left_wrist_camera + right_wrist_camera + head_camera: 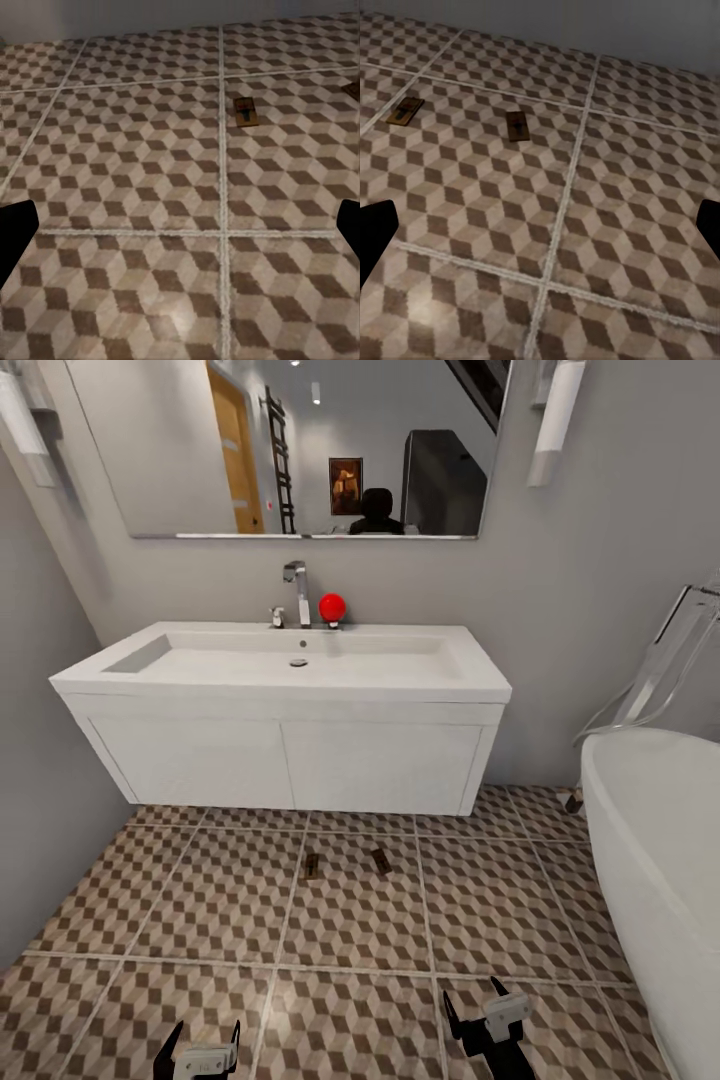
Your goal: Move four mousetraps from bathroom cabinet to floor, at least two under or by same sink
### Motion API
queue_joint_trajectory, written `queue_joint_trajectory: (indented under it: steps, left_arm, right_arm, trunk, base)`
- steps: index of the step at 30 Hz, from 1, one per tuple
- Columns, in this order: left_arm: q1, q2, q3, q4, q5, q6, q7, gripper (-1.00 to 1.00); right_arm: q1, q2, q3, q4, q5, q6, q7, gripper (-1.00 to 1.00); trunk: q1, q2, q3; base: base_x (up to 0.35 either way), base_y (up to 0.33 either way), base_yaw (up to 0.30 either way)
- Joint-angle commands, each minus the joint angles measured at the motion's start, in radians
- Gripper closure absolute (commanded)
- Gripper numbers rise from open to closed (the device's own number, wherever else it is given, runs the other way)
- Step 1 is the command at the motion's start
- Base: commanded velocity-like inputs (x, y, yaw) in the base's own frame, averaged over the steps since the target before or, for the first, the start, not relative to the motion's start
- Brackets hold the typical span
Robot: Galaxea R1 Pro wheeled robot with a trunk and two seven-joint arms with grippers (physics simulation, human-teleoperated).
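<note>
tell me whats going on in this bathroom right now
A two-armed robot faces a white wall-mounted sink vanity. Two small flat tan-brown wooden mousetraps lie on the cube-patterned tiled floor just in front of it: one on the left, one to its right, slightly apart. The left end effector and right end effector hover low over the tiles, both open and empty. A white bathtub stands to the right.
</note>
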Motion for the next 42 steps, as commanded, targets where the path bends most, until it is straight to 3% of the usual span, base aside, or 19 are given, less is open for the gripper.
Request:
queue_joint_trajectory:
  steps: [1,42]
  left_arm:
    - [-0.001,-0.001,-0.009,0.003,0.005,-0.004,0.003,-1.0]
    - [-0.001,-0.001,-0.009,0.003,0.005,-0.004,0.003,-1.0]
  right_arm:
    - [-0.001,0.0,0.007,0.001,-0.001,-0.002,-0.002,-1.0]
    - [-0.001,0.0,0.007,0.001,-0.001,-0.002,-0.002,-1.0]
  trunk:
    - [-0.004,0.007,0.004]
    - [-0.161,0.294,0.186]
  base:
    - [0.0,0.0,0.0]
    - [0.0,0.0,0.0]
